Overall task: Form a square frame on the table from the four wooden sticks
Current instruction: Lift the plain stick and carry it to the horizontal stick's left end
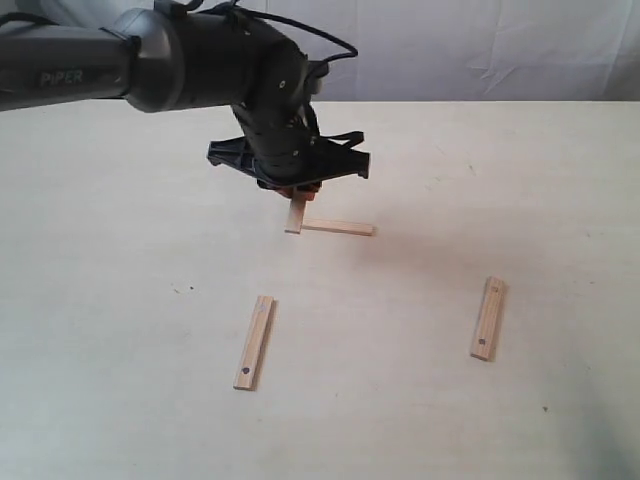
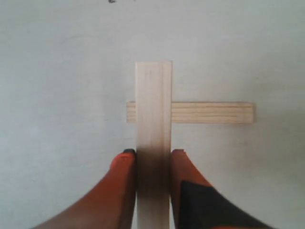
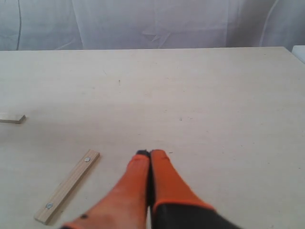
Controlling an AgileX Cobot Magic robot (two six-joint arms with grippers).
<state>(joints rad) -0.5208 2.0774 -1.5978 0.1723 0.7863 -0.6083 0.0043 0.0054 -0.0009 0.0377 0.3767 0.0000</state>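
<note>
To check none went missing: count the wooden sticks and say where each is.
4. The held stick, in the left gripper, crosses the second stick lying flat; the third stick lies front left, the fourth stick front right. None seems hidden.

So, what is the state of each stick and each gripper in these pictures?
left gripper: shut on the held stick.
held stick: gripped between the fingers, crossing over the second stick near its end.
second stick: lying flat on the table, under the held stick.
third stick: lying flat, alone.
fourth stick: lying flat, alone.
right gripper: shut, empty.
</note>
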